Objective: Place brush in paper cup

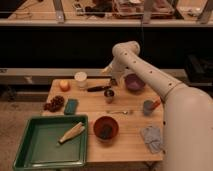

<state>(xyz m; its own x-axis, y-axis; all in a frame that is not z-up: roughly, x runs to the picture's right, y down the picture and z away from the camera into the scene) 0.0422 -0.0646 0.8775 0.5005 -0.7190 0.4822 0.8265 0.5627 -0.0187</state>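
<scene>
A green tray (pixel 30 150) sits at the left front of the wooden surface (pixel 127 147) with a pale, husk-like piece (pixel 71 132) lying in it. Behind the tray are a cluster of dark grapes (pixel 54 103), a teal sponge (pixel 71 106) and an orange fruit (pixel 64 85). The paper cup (pixel 80 79) stands upright near the back edge. Just to its right the brush (pixel 98 89) lies flat on the surface, outside the cup, pointing towards a small metal cup (pixel 109 95). A reddish bowl (pixel 105 127) stands nearer the front, with a thin spoon (pixel 119 112) beside it. The white arm rises from the lower right, bends at a high elbow (pixel 125 50) and turns steeply down, so the gripper (pixel 114 81) hangs down; whether it is open or closed, or touching the brush, cannot be told. Further right are a purple bowl (pixel 134 81), a grey cup (pixel 148 106) and a grey cloth (pixel 152 138)
</scene>
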